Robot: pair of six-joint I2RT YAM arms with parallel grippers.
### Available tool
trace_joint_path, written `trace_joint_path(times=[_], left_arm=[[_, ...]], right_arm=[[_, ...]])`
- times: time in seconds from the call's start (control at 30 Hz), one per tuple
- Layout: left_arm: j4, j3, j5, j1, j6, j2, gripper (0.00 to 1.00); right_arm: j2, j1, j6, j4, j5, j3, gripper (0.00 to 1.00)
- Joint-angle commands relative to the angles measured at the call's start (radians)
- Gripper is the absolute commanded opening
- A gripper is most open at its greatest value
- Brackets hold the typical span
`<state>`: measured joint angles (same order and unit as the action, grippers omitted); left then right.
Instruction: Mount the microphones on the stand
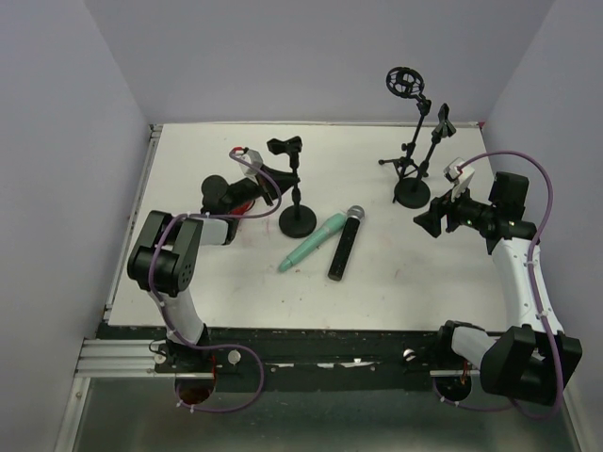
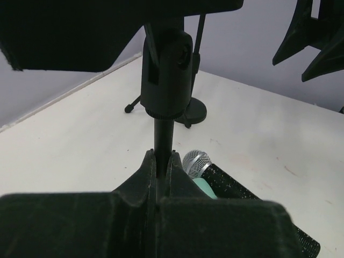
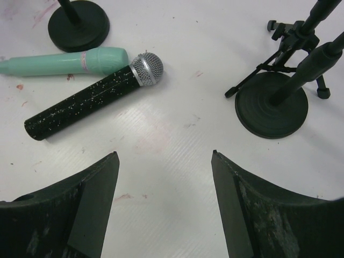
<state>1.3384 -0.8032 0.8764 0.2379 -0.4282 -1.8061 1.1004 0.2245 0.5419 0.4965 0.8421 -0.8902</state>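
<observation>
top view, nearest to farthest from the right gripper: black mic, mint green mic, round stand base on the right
1. Round stand base: just beyond the right gripper, on the right side.
2. Black microphone: to its left, mid-table.
3. Mint-green microphone: farther left, lying beside the black one.

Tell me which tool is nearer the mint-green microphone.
Left. The left tool clamps the short stand's pole beside the mint-green microphone; the right tool hangs open farther off, past the black microphone.
</observation>
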Motion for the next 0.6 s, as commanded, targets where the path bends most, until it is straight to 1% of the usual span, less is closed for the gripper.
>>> trace_joint_path(times=[0.0,0.17,0.37,0.47,0.57], left_arm=[[0.194,0.032,-0.026,0.005,0.081,0.062,0.00],[0.113,0.048,-0.082,0.005,0.199,0.169,0.00],[0.015,0.052,-0.086,0.023,0.253,0.306,0.00],[-0.086,0.061,-0.099,0.075,0.282,0.399,0.00],[-0.230,0.084,-0.142,0.161,0.333,0.500,0.00]], right_arm=[[0.001,0.006,0.007,0.019,0.022,0.000,0.78],[0.001,0.006,0.007,0.017,0.025,0.000,0.78],[0.001,0.006,0.007,0.017,0.029,0.002,0.78],[0.003,0.006,0.009,0.019,0.031,0.002,0.78],[0.001,0.006,0.010,0.019,0.029,0.002,0.78]])
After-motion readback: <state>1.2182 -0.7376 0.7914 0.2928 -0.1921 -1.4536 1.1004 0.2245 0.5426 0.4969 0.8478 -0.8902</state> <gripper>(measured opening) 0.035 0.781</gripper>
